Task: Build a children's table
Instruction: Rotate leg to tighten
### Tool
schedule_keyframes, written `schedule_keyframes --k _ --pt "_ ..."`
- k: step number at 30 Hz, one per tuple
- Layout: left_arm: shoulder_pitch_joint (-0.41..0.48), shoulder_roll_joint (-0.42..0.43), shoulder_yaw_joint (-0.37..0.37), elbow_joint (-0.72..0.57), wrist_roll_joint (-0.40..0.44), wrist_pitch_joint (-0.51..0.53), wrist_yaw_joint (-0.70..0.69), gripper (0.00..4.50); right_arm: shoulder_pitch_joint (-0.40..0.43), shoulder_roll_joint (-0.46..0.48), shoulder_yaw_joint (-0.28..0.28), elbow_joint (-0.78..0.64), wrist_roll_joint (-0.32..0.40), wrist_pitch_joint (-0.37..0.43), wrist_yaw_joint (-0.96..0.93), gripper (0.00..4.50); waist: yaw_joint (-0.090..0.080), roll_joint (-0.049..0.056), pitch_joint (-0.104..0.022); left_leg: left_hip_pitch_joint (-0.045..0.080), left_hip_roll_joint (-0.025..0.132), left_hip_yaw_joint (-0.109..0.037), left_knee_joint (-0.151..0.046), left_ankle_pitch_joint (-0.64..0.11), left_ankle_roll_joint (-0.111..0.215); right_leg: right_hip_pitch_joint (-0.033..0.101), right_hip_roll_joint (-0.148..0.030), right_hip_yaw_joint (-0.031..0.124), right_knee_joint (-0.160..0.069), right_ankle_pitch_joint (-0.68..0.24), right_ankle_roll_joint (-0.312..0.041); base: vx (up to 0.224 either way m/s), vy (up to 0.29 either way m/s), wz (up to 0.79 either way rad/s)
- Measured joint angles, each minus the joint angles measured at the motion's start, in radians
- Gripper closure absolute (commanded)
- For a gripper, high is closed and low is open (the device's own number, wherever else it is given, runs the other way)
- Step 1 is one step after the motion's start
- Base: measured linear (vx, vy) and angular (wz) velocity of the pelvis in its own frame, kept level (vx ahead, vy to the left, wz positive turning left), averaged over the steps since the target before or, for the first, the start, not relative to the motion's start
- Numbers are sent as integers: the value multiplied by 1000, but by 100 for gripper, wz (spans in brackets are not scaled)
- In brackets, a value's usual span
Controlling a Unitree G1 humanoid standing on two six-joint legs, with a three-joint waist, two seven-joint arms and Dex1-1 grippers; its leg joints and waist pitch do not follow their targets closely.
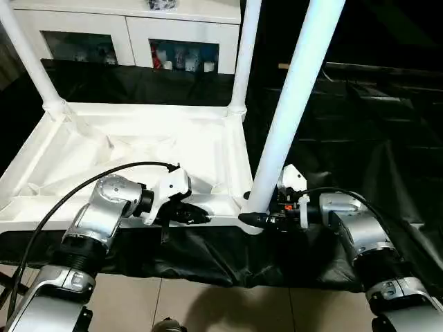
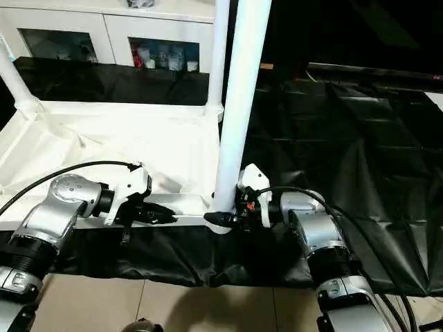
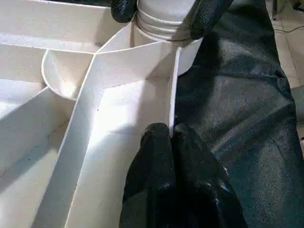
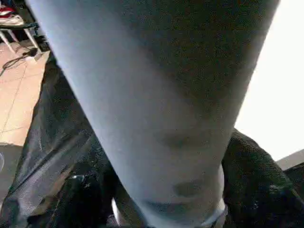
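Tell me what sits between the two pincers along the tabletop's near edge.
Between the left pincer and right pincer, the head views show bare white tabletop rim, then the near leg.

Bright glare on white tabletop [image 1: 138, 138]; dark surroundings, blurred leg [image 4: 156, 109]

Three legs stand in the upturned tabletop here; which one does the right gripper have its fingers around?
The near-right corner leg, closest to the camera; the right gripper straddles its base. The two far-corner legs by the cabinet stand untouched.
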Motion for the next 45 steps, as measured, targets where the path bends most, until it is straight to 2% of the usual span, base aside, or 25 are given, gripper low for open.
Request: schedule_keyframes --k 2,5,9,12,17,18,20,26,27,30,39,40,44,45 --pt "0 -3 6 7 2 0 18 450 0 11 -1 12 -4 -13 -39 183 -2 0 0 1 0 0 0 0 0 1 0 0 1 0 0 0 0 0" --pt "-2 -46 23 31 25 0 114 450 -10 70 -42 63 -20 -39 -212 184 -6 3 -2 5 0 0 0 2 -2 3 0 1 2 1 0 0 0 0" --pt "-14 -105 29 53 52 16 250 450 -53 137 -86 149 -42 -46 -463 185 -13 4 -3 14 -1 0 0 2 -3 10 -1 2 1 -1 5 0 0 0" --pt "-24 -161 37 62 77 36 358 450 -112 187 -124 226 -49 -32 -660 185 -25 5 -3 16 -1 0 -1 1 -3 11 -1 2 1 -1 4 0 0 0" --pt "-32 -200 38 65 84 42 426 450 -140 214 -135 263 -63 -55 -757 185 -30 5 -3 14 -2 0 -6 1 -3 9 -1 2 0 -2 2 0 0 0" --pt "-33 -205 39 65 84 42 433 450 -143 220 -135 268 -67 -65 -765 185 -32 5 -3 12 -2 0 -7 1 -3 8 -1 2 0 -2 1 0 0 0" --pt "-33 -206 39 63 84 42 435 450 -144 223 -135 276 -68 -83 -765 129 -34 5 -3 11 -2 0 -7 1 -2 6 -1 2 0 -2 1 0 0 0" --pt "-33 -197 38 56 81 38 412 450 -144 221 -134 291 -69 -123 -726 85 -37 1 -1 10 -2 0 -6 0 -2 6 -1 2 -1 -2 1 0 0 0" --pt "-30 -192 38 51 79 38 404 450 -144 216 -133 291 -69 -129 -700 66 -38 1 -1 10 -2 0 -6 0 -2 5 -1 2 -1 -2 1 0 0 0" --pt "-26 -179 38 37 74 31 383 450 -138 190 -117 286 -69 -151 -624 66 -39 1 -1 3 -1 0 -6 1 -1 0 0 1 -1 -2 1 0 0 0" --pt "-18 -128 19 17 56 11 320 450 -121 129 -82 263 -70 -177 -452 66 -36 -1 0 1 0 0 -3 4 3 -2 0 -1 1 -2 0 0 0 0" --pt "-14 -121 19 3 49 20 307 406 -121 127 -77 263 -71 -184 -442 59 -36 -1 1 0 0 0 -3 3 3 -2 0 -1 1 -2 0 0 0 0" --pt "-5 -103 16 -58 20 44 266 389 -121 133 -66 263 -71 -198 -409 59 -36 -3 2 -1 0 0 -3 3 4 -3 0 -1 1 -2 -1 0 0 0" --pt "-5 -105 12 -77 11 44 252 374 -121 140 -56 263 -71 -200 -406 59 -38 -3 2 -1 0 0 -3 3 4 -3 0 -1 1 -2 -1 0 0 0"
